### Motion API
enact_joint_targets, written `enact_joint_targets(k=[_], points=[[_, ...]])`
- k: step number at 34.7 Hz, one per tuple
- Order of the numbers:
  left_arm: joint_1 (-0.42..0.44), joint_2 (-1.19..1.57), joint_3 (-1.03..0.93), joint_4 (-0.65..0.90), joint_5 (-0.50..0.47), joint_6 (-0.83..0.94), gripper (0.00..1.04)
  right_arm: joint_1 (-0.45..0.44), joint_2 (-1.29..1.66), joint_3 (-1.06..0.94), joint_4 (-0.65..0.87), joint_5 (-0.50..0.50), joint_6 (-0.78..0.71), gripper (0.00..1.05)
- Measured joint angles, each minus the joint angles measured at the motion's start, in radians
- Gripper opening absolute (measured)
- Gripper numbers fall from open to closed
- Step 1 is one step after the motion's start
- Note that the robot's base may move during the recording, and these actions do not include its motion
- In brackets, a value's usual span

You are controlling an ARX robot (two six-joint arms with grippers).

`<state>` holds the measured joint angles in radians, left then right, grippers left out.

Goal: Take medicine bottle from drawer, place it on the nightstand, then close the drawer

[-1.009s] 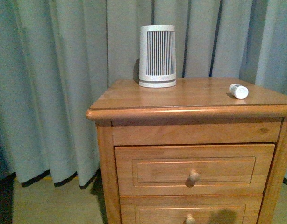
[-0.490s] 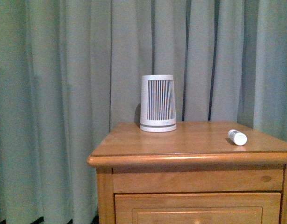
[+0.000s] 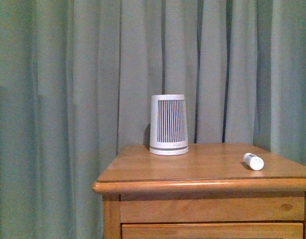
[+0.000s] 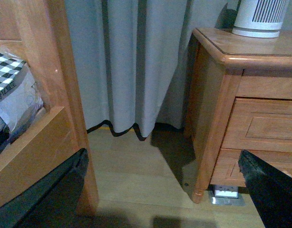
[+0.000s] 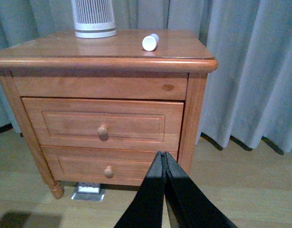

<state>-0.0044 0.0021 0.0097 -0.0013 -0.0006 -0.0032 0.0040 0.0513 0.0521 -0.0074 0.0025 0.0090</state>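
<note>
Tilted upward since a second ago, hiding both knobs; tiny white plastic medicine bottle (image 3: 253,161) lying sideways on honey-wood nightstand (image 3: 143,172), upper drawer (image 5: 103,125) shut, nearer the empty pinched-together right gripper (image 5: 161,159); left gripper (image 4: 160,190) spread wide, empty.

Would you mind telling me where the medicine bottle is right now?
The medicine bottle lies on its side on the nightstand top, near the right front edge, right of the ribbed device.
</note>
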Motion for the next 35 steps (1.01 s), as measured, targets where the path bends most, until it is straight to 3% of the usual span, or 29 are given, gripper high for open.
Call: enact_joint_targets(k=[14, 25, 32, 35], points=[[0.000, 0.000, 0.000, 0.000, 0.000, 0.000, 0.98, -0.001, -0.044, -0.039, 0.004, 0.000, -0.003, 0.03], [0.000, 0.000, 0.000, 0.000, 0.000, 0.000, 0.98, -0.001, -0.045, -0.039, 0.004, 0.000, -0.004, 0.67], [0.000, 0.000, 0.000, 0.000, 0.000, 0.000, 0.98, -0.001, -0.045, -0.039, 0.004, 0.000, -0.004, 0.98], [0.000, 0.000, 0.000, 0.000, 0.000, 0.000, 0.98, -0.001, -0.045, -0.039, 0.004, 0.000, -0.004, 0.98]])
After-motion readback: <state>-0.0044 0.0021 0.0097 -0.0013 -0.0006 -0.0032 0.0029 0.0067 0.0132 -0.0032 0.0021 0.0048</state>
